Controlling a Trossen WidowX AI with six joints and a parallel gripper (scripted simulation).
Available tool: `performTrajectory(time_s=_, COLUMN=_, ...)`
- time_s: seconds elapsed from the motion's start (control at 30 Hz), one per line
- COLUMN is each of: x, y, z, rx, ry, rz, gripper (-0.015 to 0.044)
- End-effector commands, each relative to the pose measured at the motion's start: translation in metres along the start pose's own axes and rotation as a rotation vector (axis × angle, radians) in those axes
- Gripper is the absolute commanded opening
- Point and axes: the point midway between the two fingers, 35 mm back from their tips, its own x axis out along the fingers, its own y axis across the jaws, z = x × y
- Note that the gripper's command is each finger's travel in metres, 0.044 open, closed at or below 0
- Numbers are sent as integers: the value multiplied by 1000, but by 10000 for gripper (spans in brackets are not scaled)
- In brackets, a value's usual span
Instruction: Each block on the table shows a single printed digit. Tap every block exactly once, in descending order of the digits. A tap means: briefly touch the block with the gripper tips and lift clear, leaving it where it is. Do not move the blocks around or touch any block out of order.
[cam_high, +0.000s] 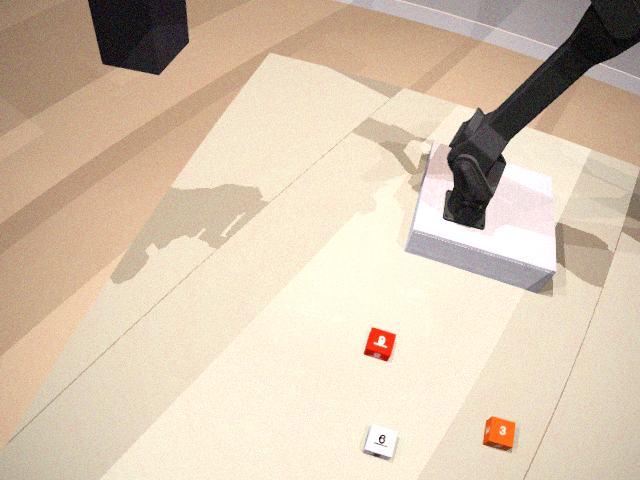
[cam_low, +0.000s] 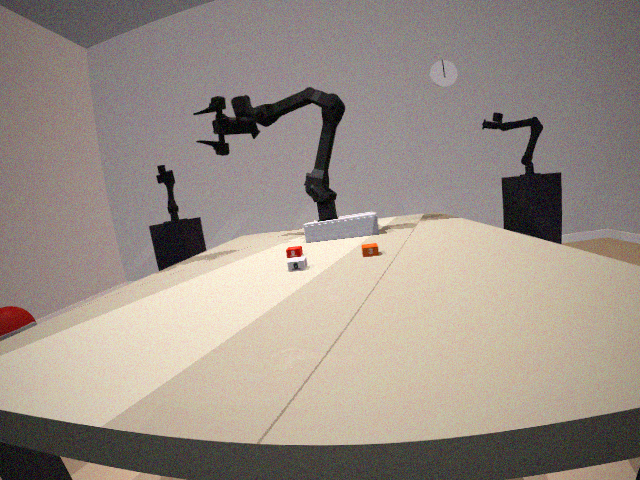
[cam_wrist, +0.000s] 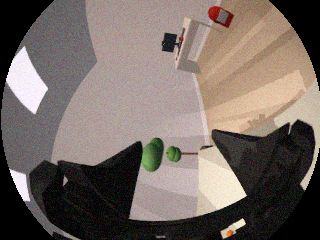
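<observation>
A red block (cam_high: 379, 344) (cam_low: 294, 252) shows what looks like an underlined 9 and is the one nearest the white base. A white block (cam_high: 381, 441) (cam_low: 296, 264) shows an underlined 6. An orange block (cam_high: 499, 433) (cam_low: 370, 250) shows a 3 and sits apart to the right. All three rest on the table (cam_high: 289, 403) (cam_low: 439, 330). My gripper (cam_low: 195, 127) (cam_wrist: 177, 139) is open, with its fingers wide apart and nothing between them. It is high above the table, pointing level to the left in the exterior view, far from every block. It is out of frame in the top view.
The white base (cam_high: 480, 263) (cam_low: 341, 228) under my arm stands behind the blocks. Two other arms on dark pedestals (cam_low: 178, 242) (cam_low: 532, 206) stand beyond the table. The wrist view shows mostly walls, floor, green plants (cam_wrist: 152, 156) and a far desk.
</observation>
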Motion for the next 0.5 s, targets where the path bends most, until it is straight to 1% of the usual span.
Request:
performTrajectory(time_s=0.0, x=2, y=-1, z=-1, rx=-1, ry=4, rz=-3, gripper=400)
performTrajectory(time_s=0.1, x=28, y=-14, z=-24, rx=-26, ry=70, rz=-55, gripper=400)
performTrajectory(time_s=0.27, x=73, y=-41, z=-89, rx=-128, ry=255, rz=-186, gripper=400)
performTrajectory(time_s=0.37, x=90, y=-58, z=-136, rx=-225, ry=391, rz=-267, gripper=400)
performTrajectory(time_s=0.47, x=97, y=-74, z=-185, rx=-349, ry=546, rz=-342, gripper=400)
